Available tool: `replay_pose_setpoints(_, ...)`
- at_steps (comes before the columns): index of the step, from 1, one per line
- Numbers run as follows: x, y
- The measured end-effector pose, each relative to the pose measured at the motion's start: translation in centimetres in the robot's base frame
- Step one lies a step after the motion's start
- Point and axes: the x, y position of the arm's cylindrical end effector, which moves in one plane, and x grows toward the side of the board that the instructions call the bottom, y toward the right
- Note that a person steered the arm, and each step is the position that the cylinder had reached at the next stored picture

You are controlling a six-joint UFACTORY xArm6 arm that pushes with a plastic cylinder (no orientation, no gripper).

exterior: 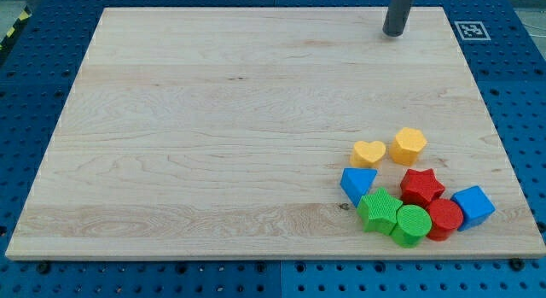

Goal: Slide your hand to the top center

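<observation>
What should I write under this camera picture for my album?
My tip rests near the wooden board's top right, far from the cluster of coloured blocks at the bottom right.

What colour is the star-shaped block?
Red: the star block sits in the cluster at the camera view's bottom right.

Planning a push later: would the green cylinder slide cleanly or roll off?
The green cylinder looks to stand on its flat end, so it would probably slide. It seems to touch the red cylinder, which would likely move too.
</observation>
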Motion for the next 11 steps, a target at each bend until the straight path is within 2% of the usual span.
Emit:
replay_pose_setpoints(1,0.9,0.0)
replay_pose_setpoints(3,-1.4,-0.8)
replay_pose_setpoints(4,-5.1,-1.8)
replay_pose_setpoints(6,-5.6,-4.5)
replay_pose_setpoints(10,-7.1,-21.2)
replay_pose_setpoints(11,-7.1,-22.5)
